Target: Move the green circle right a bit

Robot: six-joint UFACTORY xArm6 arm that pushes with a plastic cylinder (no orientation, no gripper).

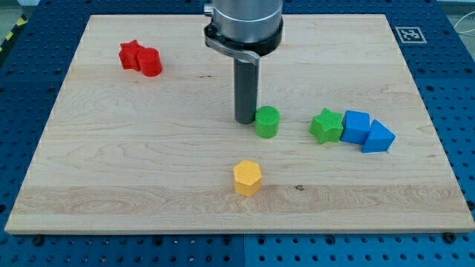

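Camera view: tip pressing at the green circle's left

Standing bare and holding nothing, my tip is touching the green circle near mid-board; it is looking light, rigid, slidey, so I am favouring its left wall, with the green star waiting nearby rightward

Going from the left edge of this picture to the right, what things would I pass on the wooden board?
Red star → red block (shape unclear) → my tip, just left of the green circle → yellow hexagon → green circle → green star → blue block → blue triangular block.
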